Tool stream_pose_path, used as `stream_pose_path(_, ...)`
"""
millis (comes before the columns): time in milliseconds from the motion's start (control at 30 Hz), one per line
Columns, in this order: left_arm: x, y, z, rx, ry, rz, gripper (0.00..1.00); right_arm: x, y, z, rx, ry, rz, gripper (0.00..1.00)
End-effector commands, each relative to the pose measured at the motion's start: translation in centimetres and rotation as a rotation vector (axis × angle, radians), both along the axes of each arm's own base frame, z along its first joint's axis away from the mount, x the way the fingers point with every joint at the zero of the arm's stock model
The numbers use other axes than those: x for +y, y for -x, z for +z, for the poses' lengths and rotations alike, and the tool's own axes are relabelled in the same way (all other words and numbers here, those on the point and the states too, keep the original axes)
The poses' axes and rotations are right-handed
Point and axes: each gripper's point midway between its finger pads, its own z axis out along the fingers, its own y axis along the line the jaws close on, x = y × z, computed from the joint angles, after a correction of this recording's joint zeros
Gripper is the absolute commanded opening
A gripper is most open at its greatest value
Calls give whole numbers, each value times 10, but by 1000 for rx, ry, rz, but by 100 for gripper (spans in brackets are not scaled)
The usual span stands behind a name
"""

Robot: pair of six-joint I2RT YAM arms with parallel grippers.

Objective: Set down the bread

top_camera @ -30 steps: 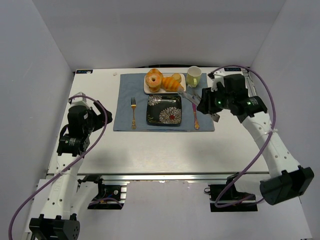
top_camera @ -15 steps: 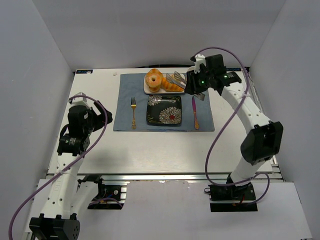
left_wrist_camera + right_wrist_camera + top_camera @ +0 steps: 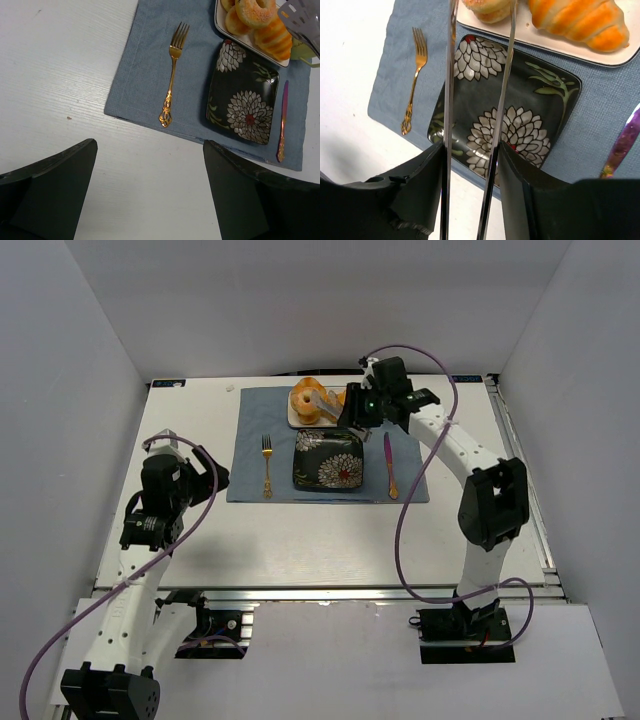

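The right gripper [image 3: 470, 170], clamped on tongs [image 3: 299, 14] (arms parted, I judged, to straddle the bread [image 3: 247, 12]), hung over the far edge of the plate [image 3: 240, 95], the bread lying on the tray [image 3: 218, 20] just beyond it; the left gripper [image 3: 150, 150] stood open.

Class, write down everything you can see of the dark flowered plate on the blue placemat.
The dark flowered plate is square with rounded corners, glossy like glazed ceramic, near-black, painted with white blooms with red centres and green leafy sprigs. It lies flat and empty on the blue placemat, between the gold fork on its left and the knife on its right, its far edge close to the white tray; contact unclear. In the right wrist view metal tongs cross in front of it.
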Motion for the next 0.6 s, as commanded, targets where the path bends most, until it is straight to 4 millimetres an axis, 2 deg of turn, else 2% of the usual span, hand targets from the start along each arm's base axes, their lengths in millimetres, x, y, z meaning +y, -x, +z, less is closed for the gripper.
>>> stream_pose_path(0, -5, -2, 8, -34, 13, -19, 98, 16, -26, 28, -65, -75, -91, 50)
stream_pose_path(33, -5, -1, 8, -33, 13, -19, 98, 20, -27, 23, -51, -75, -96, 50)
stream_pose_path(100, -4, -1, 7, -33, 13, -18, 98, 22, -32, 25, -64, -60, -129, 51)
stream_pose_path(433, -4, 2, 2, -24, 9, -21, 98, 43, -44, 10, -46, -20, -146, 52)
stream_pose_path(567, -3, 2, 3, -27, 7, -17, 98, 42, -45, -3, -23, 20, -153, 53)
